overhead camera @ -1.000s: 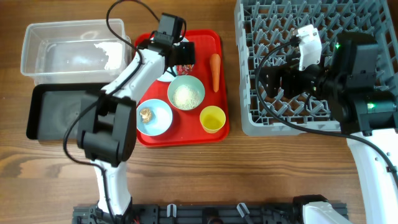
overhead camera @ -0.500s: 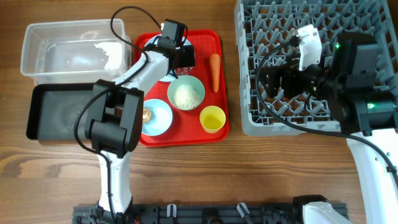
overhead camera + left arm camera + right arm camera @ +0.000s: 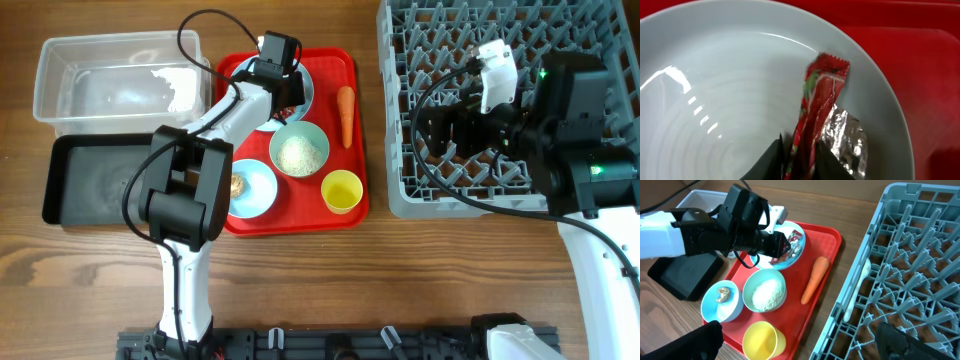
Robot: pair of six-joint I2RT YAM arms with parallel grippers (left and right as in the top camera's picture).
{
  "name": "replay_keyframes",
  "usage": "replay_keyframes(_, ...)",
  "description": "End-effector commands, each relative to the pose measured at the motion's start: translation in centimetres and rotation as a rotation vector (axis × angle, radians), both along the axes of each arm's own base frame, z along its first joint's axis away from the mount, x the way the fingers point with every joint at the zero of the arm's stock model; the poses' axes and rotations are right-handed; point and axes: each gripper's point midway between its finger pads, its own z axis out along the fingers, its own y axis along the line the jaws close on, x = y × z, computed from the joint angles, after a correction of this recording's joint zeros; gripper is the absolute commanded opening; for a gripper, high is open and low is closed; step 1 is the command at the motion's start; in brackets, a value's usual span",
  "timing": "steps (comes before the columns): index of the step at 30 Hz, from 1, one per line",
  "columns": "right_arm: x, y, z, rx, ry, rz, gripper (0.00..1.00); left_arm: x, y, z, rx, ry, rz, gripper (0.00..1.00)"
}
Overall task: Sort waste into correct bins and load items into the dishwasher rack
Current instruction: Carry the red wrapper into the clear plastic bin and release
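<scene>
My left gripper [image 3: 799,146] is shut on the crumpled red-and-white wrapper [image 3: 821,92], which lies on the pale-blue plate [image 3: 725,105] at the back of the red tray [image 3: 335,62]. From overhead the left gripper [image 3: 289,101] covers most of the plate [image 3: 306,88]. An orange carrot [image 3: 345,113] lies to the plate's right. In front stand a bowl of white rice [image 3: 299,151], a bowl with a brown scrap [image 3: 249,188] and a yellow cup [image 3: 341,190]. My right gripper [image 3: 441,127] hangs open and empty over the left part of the grey dishwasher rack [image 3: 480,206].
An empty clear tub [image 3: 110,80] stands at the back left. A black tray [image 3: 95,180] lies just in front of it, left of the red tray. A white utensil [image 3: 858,287] rests along the rack's [image 3: 920,255] rim nearest the red tray.
My left gripper lowered onto the plate and closed its fingers on the wrapper. The right arm has not moved.
</scene>
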Motion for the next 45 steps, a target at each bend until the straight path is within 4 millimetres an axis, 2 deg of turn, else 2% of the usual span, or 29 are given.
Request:
replay_keyframes(1,0.4,-0.2,0.6,-0.011,-0.023,-0.001,1.00,-0.3,-0.1,-0.8,-0.001,0.024,-0.004,0.06)
replay_keyframes(4,0.4,-0.2,0.6,-0.010,-0.023,0.000,1.00,0.7,-0.1,2.6,-0.020,-0.041,-0.001,0.04)
replay_keyframes(8,0.3,-0.2,0.5,-0.009,-0.020,-0.001,1.00,2.0,1.1,10.5,-0.061,-0.175,0.025,0.04)
replay_keyframes(10,0.4,-0.2,0.6,-0.009,-0.023,-0.002,1.00,1.7,2.1,15.0,-0.080,-0.243,0.041,0.04)
replay_keyframes(11,0.4,-0.2,0.6,-0.009,-0.025,-0.001,1.00,1.5,2.5,16.4,-0.086,-0.265,0.047,0.04)
replay_keyframes(13,0.5,-0.2,0.7,-0.009,-0.032,-0.001,1.00,0.6,4.1,20.4,-0.090,-0.323,0.077,0.04)
replay_keyframes(15,0.5,-0.2,0.8,-0.007,-0.035,-0.002,1.00,-0.3,6.2,23.3,-0.077,-0.363,0.120,0.04)
replay_keyframes(16,0.5,-0.1,0.8,-0.007,-0.035,-0.002,1.00,-1.1,8.3,25.0,-0.053,-0.384,0.166,0.04)
replay_keyframes(18,0.5,-0.1,0.8,-0.007,-0.035,-0.002,1.00,-2.2,11.8,26.6,0.000,-0.398,0.254,0.04)
replay_keyframes(20,0.5,-0.2,0.8,-0.007,-0.034,-0.002,1.00,-2.9,15.6,26.7,0.045,-0.383,0.343,0.04)
replay_keyframes(21,0.5,-0.2,0.8,-0.008,-0.034,-0.002,1.00,-3.1,16.9,26.4,0.053,-0.370,0.367,0.04)
replay_keyframes(24,0.5,-0.2,0.8,-0.008,-0.035,-0.002,1.00,-4.1,22.0,24.1,0.082,-0.285,0.473,0.04)
replay_keyframes(28,0.5,-0.2,0.8,-0.008,-0.034,-0.002,1.00,-5.3,26.9,20.4,0.038,-0.178,0.664,0.05)
replay_keyframes(29,0.5,-0.2,0.7,-0.008,-0.032,-0.002,1.00,-5.4,27.6,19.4,0.029,-0.154,0.687,0.16)
replay_keyframes(30,0.5,-0.2,0.7,-0.007,-0.030,-0.002,1.00,-5.4,28.2,18.5,0.023,-0.132,0.697,0.35)
replay_keyframes(32,0.4,-0.2,0.6,-0.008,-0.026,-0.002,1.00,-5.4,29.3,16.8,0.022,-0.096,0.718,1.00)
replay_keyframes(35,0.4,-0.2,0.6,-0.008,-0.024,-0.002,1.00,-5.5,30.3,15.0,0.020,-0.055,0.750,1.00)
replay_keyframes(39,0.4,-0.2,0.6,-0.008,-0.022,-0.002,1.00,-5.3,30.2,14.5,0.011,-0.046,0.745,1.00)
replay_keyframes(43,0.4,-0.2,0.6,-0.008,-0.023,-0.002,1.00,-4.9,28.9,15.9,-0.057,-0.075,0.694,1.00)
replay_keyframes(45,0.4,-0.2,0.6,-0.008,-0.024,-0.002,0.99,-4.6,27.4,17.5,-0.118,-0.106,0.647,1.00)
